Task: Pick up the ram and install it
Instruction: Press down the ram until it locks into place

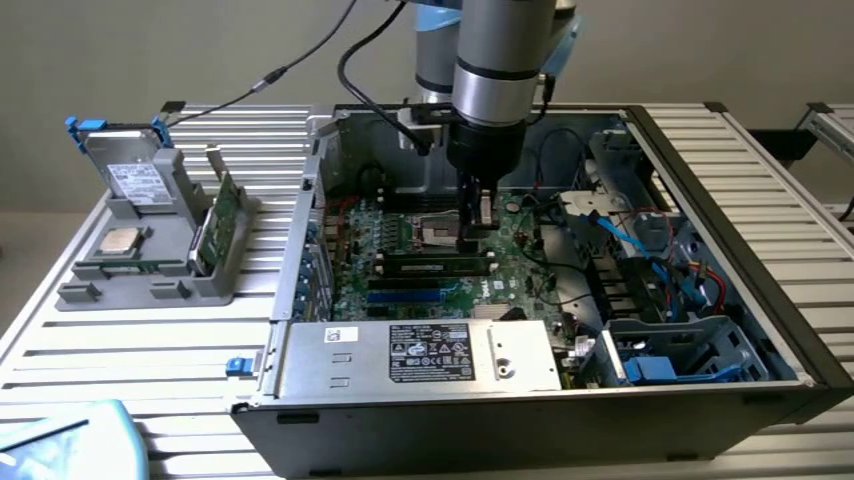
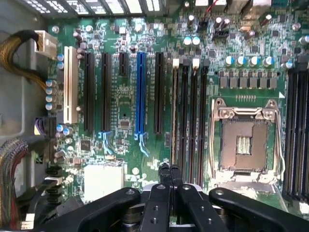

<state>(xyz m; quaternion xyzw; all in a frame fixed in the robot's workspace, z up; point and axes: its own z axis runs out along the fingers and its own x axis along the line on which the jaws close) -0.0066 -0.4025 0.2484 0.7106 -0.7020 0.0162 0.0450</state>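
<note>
Your gripper (image 2: 169, 180) is pinched shut with nothing visibly held, fingertips right above the ram (image 1: 434, 266) in its slot; pressing off-centre could tilt it

My arm (image 1: 497, 60) is a silver-grey tube with light-blue joint caps and looping black cables, ending in a black gripper (image 2: 170, 175) with screw-studded linkage bars.

an open computer case (image 1: 747, 330) sits on a slatted table (image 1: 134, 340). at the exterior view's left, a grey holder (image 1: 160, 250) carries a processor chip (image 1: 120, 240) and a green card (image 1: 220, 225).
</note>
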